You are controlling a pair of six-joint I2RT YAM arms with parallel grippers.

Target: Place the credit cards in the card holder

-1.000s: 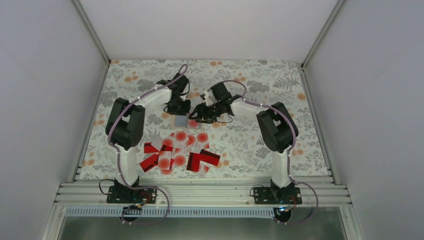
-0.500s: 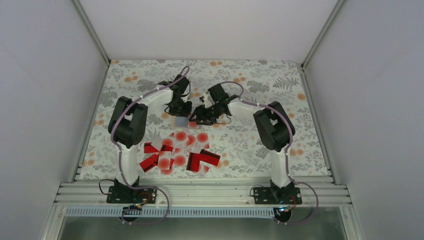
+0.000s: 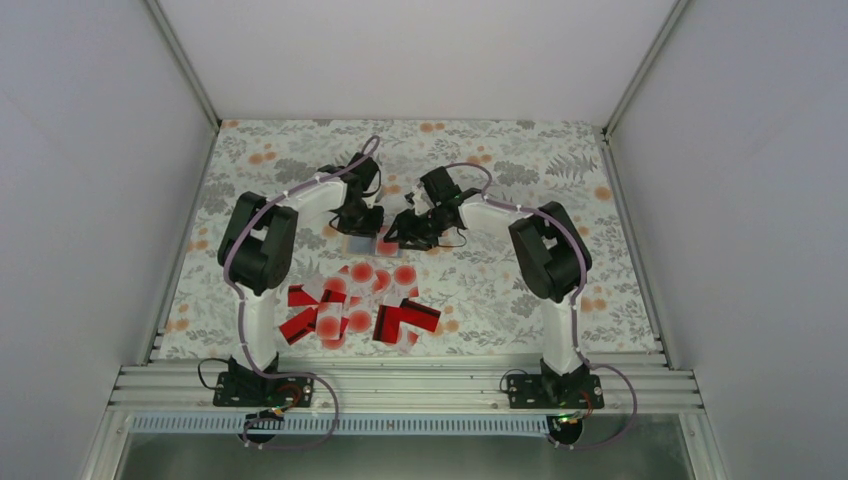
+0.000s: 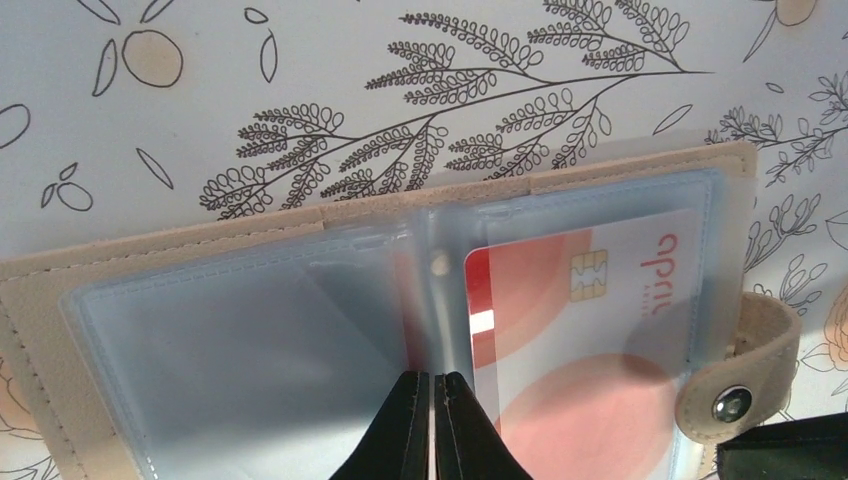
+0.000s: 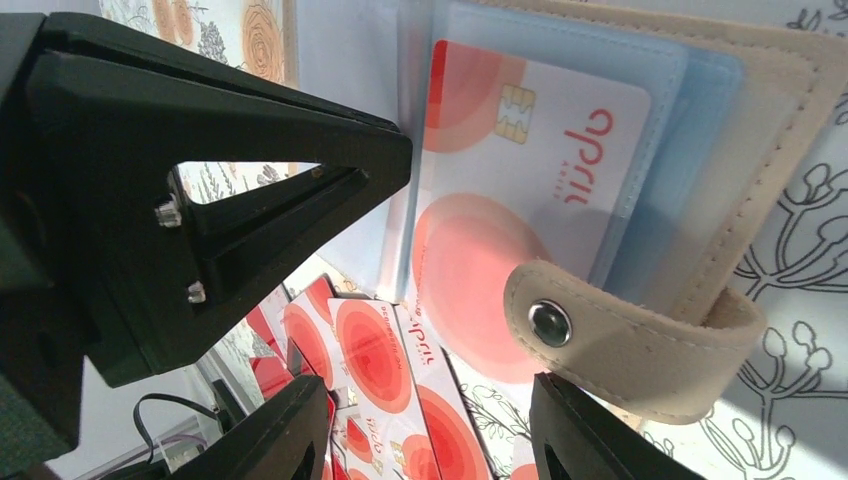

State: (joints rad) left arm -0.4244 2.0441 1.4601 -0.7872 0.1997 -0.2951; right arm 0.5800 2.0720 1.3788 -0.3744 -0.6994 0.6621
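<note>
Card holder [image 4: 190, 252], lying open at mid-bench [image 3: 520, 170]: tan stitched leather-like cover, translucent blue-grey plastic sleeves, and a rounded snap strap [image 5: 625, 345] on its right edge. A white card with red dots [image 4: 590, 330] and a gold chip sits in the right-hand sleeve. The left gripper [image 4: 432, 385] is clenched on a sleeve leaf at the centre fold. The right gripper [image 5: 428, 392] stands half spread by the strap, grasping nothing. Loose glossy red and dotted credit cards [image 3: 355, 305] overlap just near of the holder. The floral bench surface lies uncovered far and right.
</note>
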